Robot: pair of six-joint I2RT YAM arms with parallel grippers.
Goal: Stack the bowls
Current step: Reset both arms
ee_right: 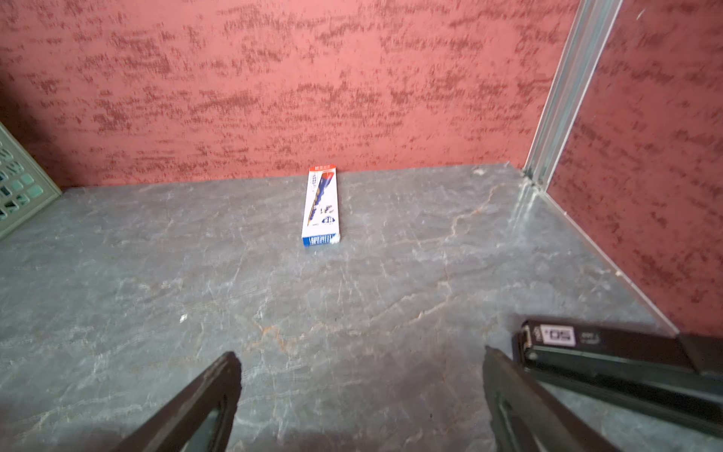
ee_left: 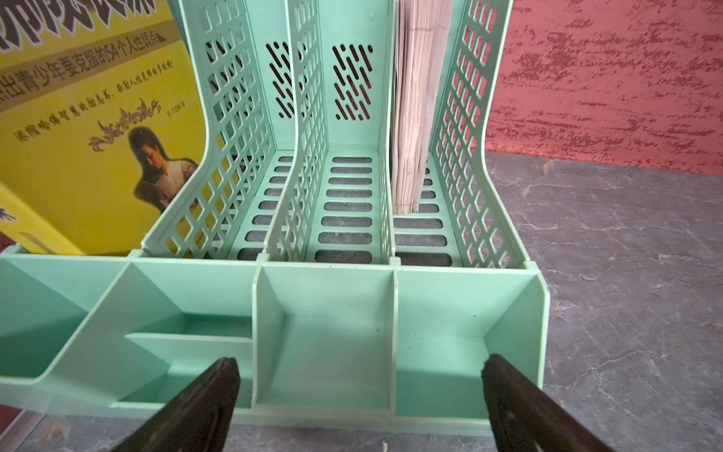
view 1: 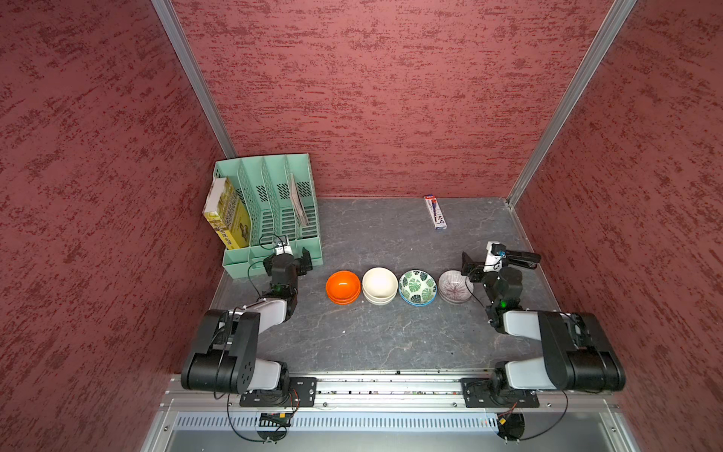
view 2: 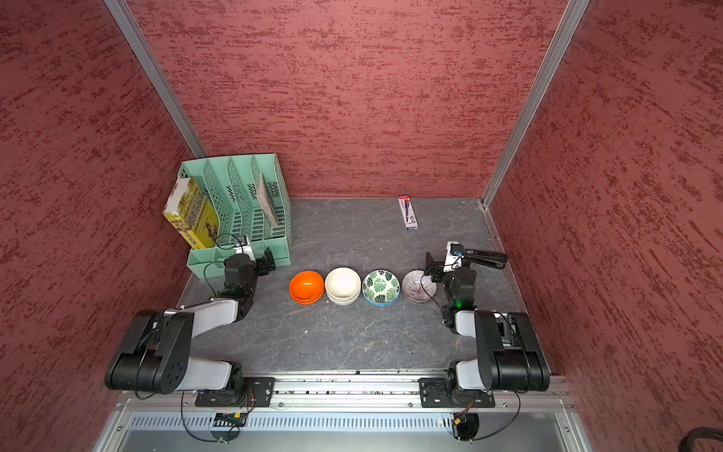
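Four bowl stacks stand in a row across the middle of the table in both top views: orange bowls (view 1: pixel 342 287), cream bowls (view 1: pixel 379 285), leaf-print bowls (view 1: pixel 417 287) and a purple lined bowl (view 1: pixel 454 286). A second rim shows under the orange, cream and leaf-print ones; under the purple I cannot tell. My left gripper (view 1: pixel 291 260) hangs open left of the row, facing the green organizer (ee_left: pixel 324 313), nothing between its fingers (ee_left: pixel 219 391). My right gripper (view 1: pixel 487 260) is open and empty just right of the purple bowl, over bare table (ee_right: pixel 362 375).
The green file organizer (view 1: pixel 274 211) with a yellow book (view 1: pixel 227 215) and papers fills the back left corner. A black stapler (ee_right: pixel 610 360) lies close beside my right gripper's outer finger. A pencil box (view 1: pixel 435 212) lies near the back wall. Red walls enclose three sides.
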